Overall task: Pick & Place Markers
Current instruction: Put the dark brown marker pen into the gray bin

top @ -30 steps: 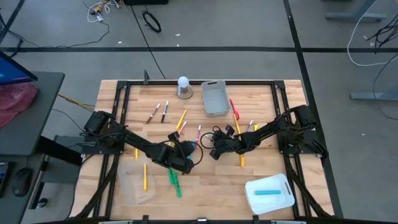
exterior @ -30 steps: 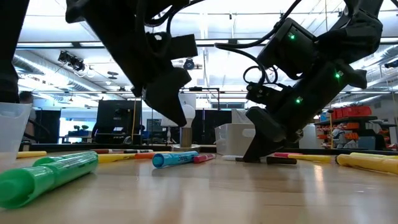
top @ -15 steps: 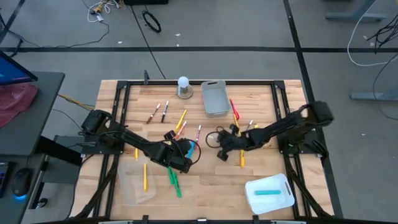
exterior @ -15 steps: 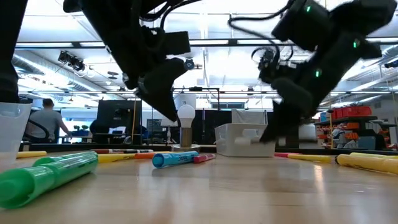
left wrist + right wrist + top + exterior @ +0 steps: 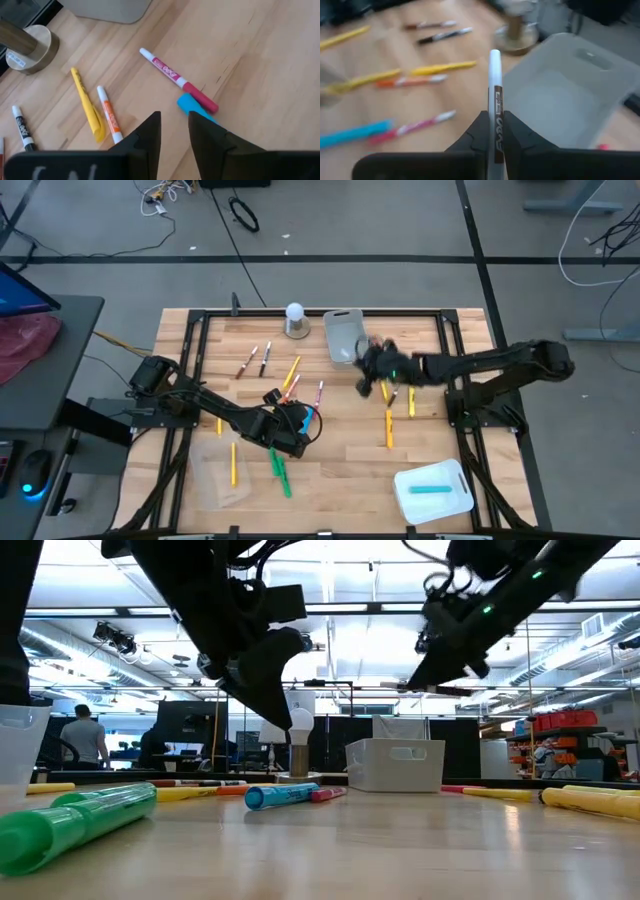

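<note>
Right tool (image 5: 495, 131) pinches slim white-capped marker (image 5: 494, 85); left tool (image 5: 174, 131) slightly open, empty.

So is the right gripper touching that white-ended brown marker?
Touching. In the right wrist view the right gripper has both fingers pressed against the marker, which stands up between them with no gap, in front of the grey bin.

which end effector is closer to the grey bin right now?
Right. The right end effector, shut on a brown marker, is at the grey bin's edge. The left end effector sits nearer the table's middle, over a blue marker.
</note>
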